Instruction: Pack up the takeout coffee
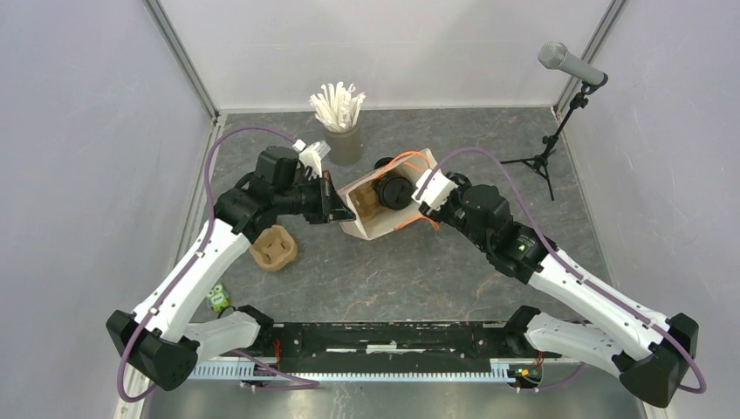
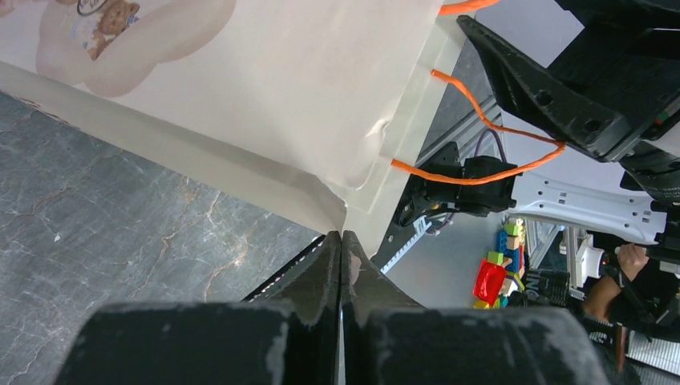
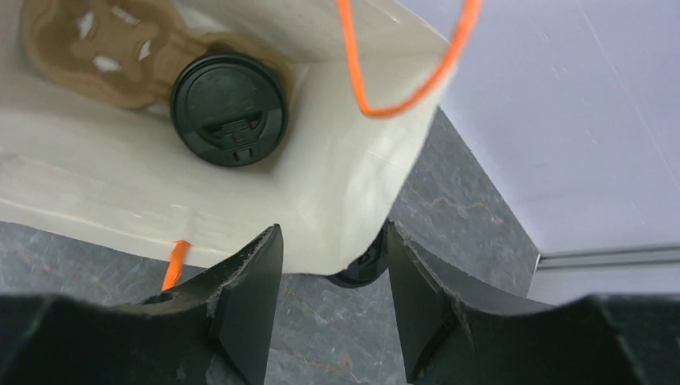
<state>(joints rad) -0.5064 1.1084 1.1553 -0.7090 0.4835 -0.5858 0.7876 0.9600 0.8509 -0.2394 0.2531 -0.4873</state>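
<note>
A white paper bag (image 1: 377,218) with orange handles stands upright on the table, its mouth facing up. Inside, a black lidded takeout coffee cup (image 3: 228,108) sits in a brown pulp carrier (image 3: 104,48); the top view shows the same cup (image 1: 397,192). My left gripper (image 2: 342,234) is shut on the bag's (image 2: 281,96) edge. My right gripper (image 3: 333,249) is open just outside the bag's mouth, with the bag's near corner (image 3: 337,216) between its fingers. A black round rim (image 3: 362,271) peeks out beneath that corner.
A second brown carrier (image 1: 273,249) lies on the table under the left arm. A grey cup of white straws (image 1: 340,122) stands at the back. A microphone on a tripod (image 1: 558,131) is at the back right. Walls enclose three sides.
</note>
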